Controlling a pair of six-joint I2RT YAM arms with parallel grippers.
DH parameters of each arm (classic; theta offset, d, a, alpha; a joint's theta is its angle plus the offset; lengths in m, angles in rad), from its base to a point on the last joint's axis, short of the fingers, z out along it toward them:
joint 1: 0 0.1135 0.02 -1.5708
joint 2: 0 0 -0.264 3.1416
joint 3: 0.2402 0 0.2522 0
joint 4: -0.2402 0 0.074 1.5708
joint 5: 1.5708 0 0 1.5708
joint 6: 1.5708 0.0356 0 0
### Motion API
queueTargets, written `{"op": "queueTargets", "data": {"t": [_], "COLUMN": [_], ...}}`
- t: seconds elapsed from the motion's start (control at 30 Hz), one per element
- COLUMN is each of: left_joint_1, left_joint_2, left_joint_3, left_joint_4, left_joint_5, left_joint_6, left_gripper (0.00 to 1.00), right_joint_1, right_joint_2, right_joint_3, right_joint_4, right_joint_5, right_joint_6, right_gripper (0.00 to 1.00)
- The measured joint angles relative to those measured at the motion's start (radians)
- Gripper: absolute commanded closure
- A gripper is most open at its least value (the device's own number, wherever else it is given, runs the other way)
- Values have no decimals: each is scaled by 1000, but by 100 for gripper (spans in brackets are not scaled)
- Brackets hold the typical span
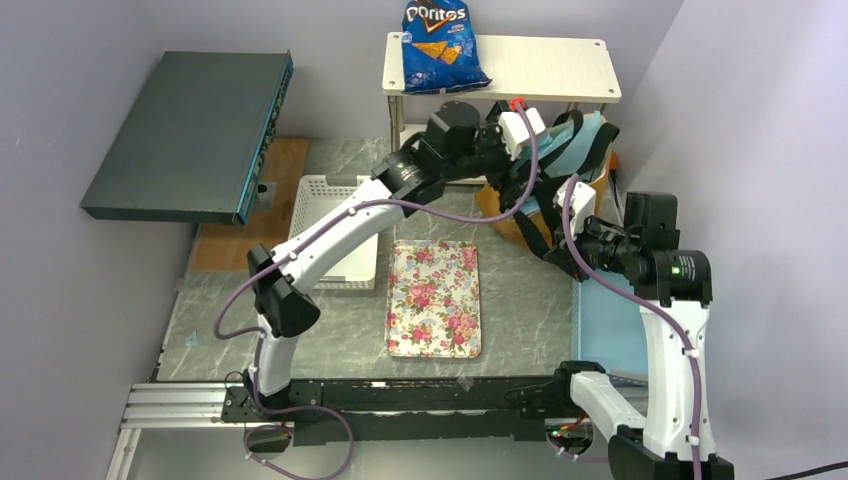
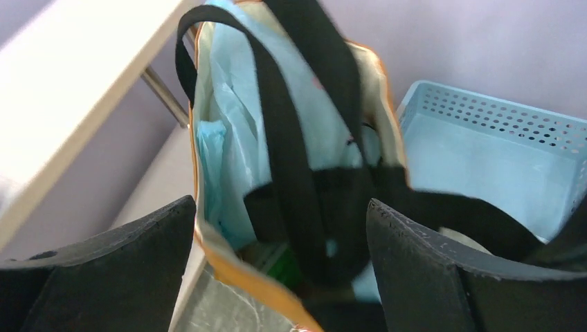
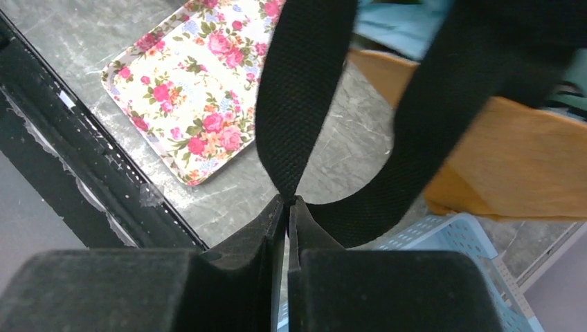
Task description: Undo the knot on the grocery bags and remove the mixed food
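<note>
The orange-tan tote [image 1: 500,212] stands at the back right of the table, its mouth open in the left wrist view [image 2: 266,287]. Black straps [image 2: 287,149] loop across that mouth; no knot shows in them. The light-blue plastic bag [image 2: 239,111] sits inside the tote, with something green [image 2: 285,263] below it. My left gripper [image 2: 280,270] is open, its jaws wide apart over the tote's near rim. My right gripper [image 3: 288,200] is shut on one black strap [image 3: 301,90] and holds it in a slack loop in front of the tote. The other food is hidden.
A floral tray [image 1: 434,298] lies mid-table. A white basket [image 1: 335,235] sits left of it and a light-blue basket [image 1: 608,325] at the right edge. A blue Doritos bag [image 1: 438,45] stands on the white shelf [image 1: 545,68]. A dark flat box [image 1: 190,135] is at the back left.
</note>
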State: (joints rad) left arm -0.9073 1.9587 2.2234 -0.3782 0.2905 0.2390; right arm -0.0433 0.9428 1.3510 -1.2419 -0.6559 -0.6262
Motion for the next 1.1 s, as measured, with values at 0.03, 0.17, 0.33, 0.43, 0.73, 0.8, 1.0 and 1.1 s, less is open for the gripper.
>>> {"op": "queueTargets", "data": {"t": [0.03,0.17,0.33,0.43,0.73,0.8,1.0,1.1], "left_joint_1": [-5,-15,-4,20,68,66,64,63], "left_joint_2": [19,64,38,22,21,21,21,21], "left_joint_3": [1,-4,-108,-160,-157,-157,-150,-146], "left_joint_4": [8,21,44,25,-5,-8,-15,-25], "left_joint_5": [-19,-95,-175,-152,-42,-24,-14,-14], "left_joint_6": [-21,-71,-117,-155,-230,-258,-327,-344], "left_gripper": [7,11,47,83,100,100,100,100], "right_joint_1": [0,0,0,0,0,0,1,5], "right_joint_2": [-17,-59,-61,-51,10,6,-16,-2], "right_joint_3": [-9,-29,-28,-24,138,193,252,240], "right_joint_4": [2,11,31,41,40,53,86,82], "right_joint_5": [-4,-8,-7,-7,4,2,-46,-49], "right_joint_6": [6,29,59,78,128,136,98,37], "right_gripper": [91,91,88,78,27,26,17,12]}}
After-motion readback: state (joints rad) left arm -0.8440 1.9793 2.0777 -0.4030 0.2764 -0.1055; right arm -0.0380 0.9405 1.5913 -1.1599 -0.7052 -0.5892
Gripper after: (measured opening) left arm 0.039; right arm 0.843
